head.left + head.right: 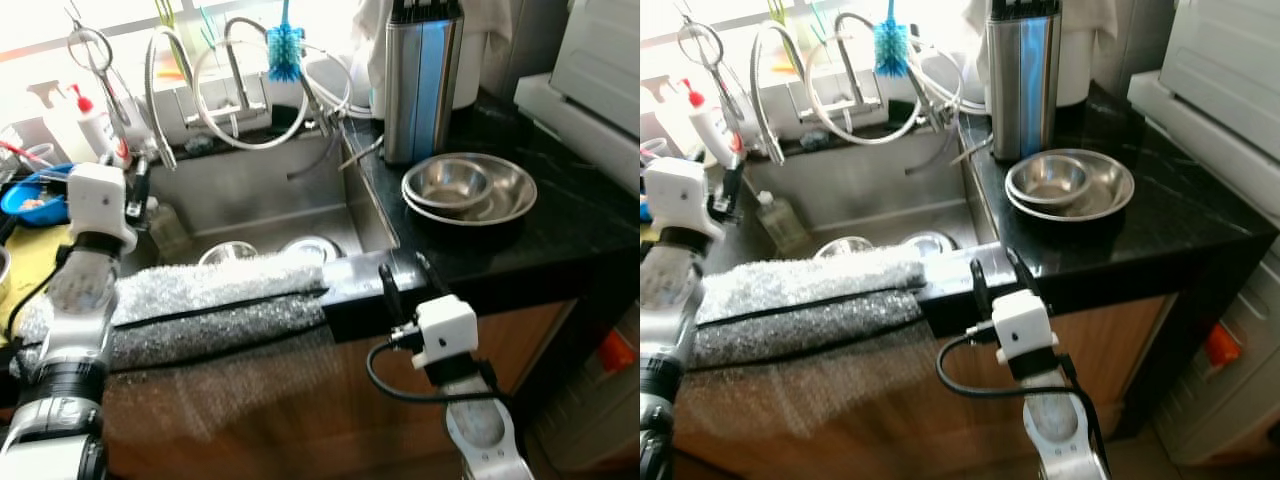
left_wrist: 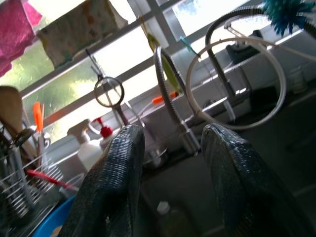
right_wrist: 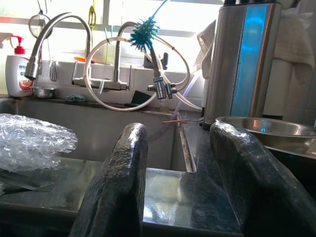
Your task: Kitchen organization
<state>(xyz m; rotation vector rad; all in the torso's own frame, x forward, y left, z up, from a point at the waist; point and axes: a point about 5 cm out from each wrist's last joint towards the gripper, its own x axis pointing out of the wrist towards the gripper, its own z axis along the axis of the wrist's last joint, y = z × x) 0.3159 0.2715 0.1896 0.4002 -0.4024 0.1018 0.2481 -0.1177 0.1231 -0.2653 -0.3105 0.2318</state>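
At the sink's [image 1: 250, 205] front edge, the right gripper [image 1: 398, 283] is held just over the rim beside the black counter [image 1: 560, 225], fingers apart, nothing between them. Bubble wrap [image 1: 200, 300] is draped along the front rim, just left of that gripper. The left gripper [image 1: 138, 195] is raised at the sink's left side, fingers spread, empty, pointed toward the faucet [image 2: 170, 94]. Stacked steel bowls [image 1: 468, 188] are seen on the counter, before a steel knife block [image 1: 422, 75]. A blue bottle brush [image 1: 284, 45] is seen in front of the taps.
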